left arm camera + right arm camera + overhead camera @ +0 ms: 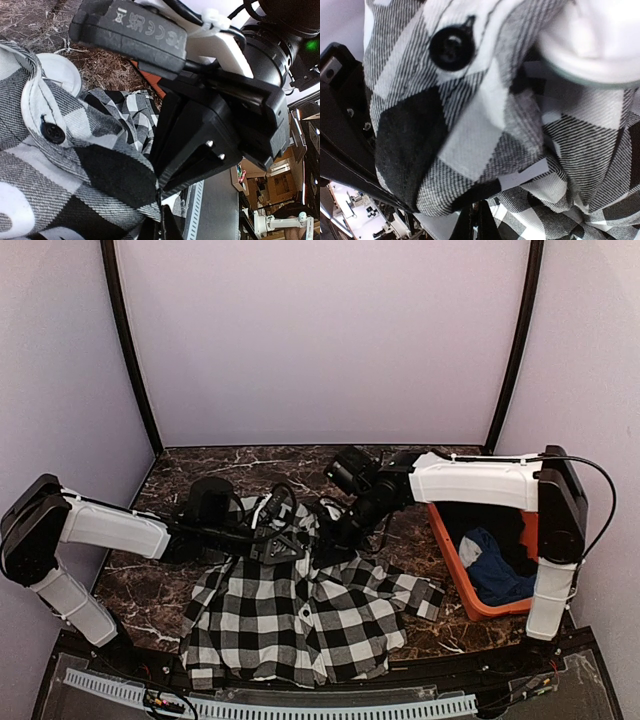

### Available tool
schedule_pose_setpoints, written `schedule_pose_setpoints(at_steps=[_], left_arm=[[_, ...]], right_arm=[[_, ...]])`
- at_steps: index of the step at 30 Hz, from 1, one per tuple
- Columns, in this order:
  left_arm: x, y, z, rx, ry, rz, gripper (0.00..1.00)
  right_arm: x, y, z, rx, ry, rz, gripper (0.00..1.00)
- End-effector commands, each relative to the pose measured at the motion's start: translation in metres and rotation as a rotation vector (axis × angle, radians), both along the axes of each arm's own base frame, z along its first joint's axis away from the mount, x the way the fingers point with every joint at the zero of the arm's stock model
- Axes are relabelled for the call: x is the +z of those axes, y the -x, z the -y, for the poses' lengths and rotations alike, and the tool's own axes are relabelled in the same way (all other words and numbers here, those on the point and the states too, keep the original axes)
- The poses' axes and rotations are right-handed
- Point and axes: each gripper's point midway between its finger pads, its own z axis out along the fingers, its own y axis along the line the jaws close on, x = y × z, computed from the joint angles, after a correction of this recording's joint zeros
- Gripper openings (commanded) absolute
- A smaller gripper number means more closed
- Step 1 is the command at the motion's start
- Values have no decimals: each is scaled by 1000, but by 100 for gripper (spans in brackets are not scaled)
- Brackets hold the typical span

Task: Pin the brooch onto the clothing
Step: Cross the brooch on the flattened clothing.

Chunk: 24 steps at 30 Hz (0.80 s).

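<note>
Both L gripper & R gripper clamp shirt edge.

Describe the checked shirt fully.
The checked shirt is black-and-white woven flannel with black buttons, lying crumpled and spread on the marble table, lower part near the front edge. Its upper edge is bunched and lifted where the left tool and right tool pinch it shut.

text log | left wrist view | black housing: CE mark; FC mark; crossed-out bin symbol; all printed white and seen upside down | checked shirt: white print at frame edge, not legible | other views: nothing readable
</note>
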Motion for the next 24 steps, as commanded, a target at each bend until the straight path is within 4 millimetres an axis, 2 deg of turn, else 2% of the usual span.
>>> schedule_pose_setpoints(at_steps=[1, 10, 24], left_arm=[[12, 1, 2, -14, 4, 40, 1], [8, 3, 2, -25, -12, 35, 1], [5, 5, 4, -30, -25, 36, 1]], right_arm=[[-4, 9, 4, 60, 58, 25, 0], [-4, 2, 15, 117, 130, 132, 0], [-11, 28, 2, 296, 134, 132, 0]])
